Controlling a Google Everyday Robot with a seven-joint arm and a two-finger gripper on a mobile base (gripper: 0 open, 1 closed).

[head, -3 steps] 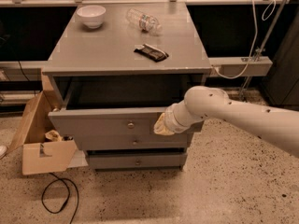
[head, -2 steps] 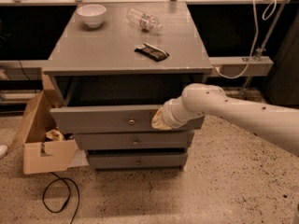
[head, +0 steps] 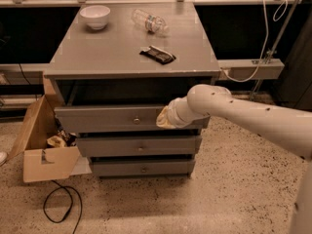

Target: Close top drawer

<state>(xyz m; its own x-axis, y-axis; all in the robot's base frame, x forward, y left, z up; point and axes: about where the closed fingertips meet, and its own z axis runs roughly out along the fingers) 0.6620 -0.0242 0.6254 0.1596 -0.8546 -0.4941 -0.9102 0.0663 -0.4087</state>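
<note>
The top drawer (head: 107, 118) is the uppermost of three grey drawers in a grey cabinet (head: 131, 52). It still stands well out, with a dark gap above its front panel and a small round knob (head: 136, 120) at its middle. My gripper (head: 164, 119) is at the end of a white arm coming in from the right. It presses against the right part of the drawer's front panel, right of the knob.
On the cabinet top lie a white bowl (head: 95, 16), a clear plastic bottle (head: 150, 22) on its side and a dark wrapped bar (head: 157, 54). An open cardboard box (head: 41, 145) stands on the floor at the left, with a black cable (head: 61, 206) near it.
The top drawer has slid back into the cabinet a little way, but it is still well open. My gripper has moved in with its front panel.
</note>
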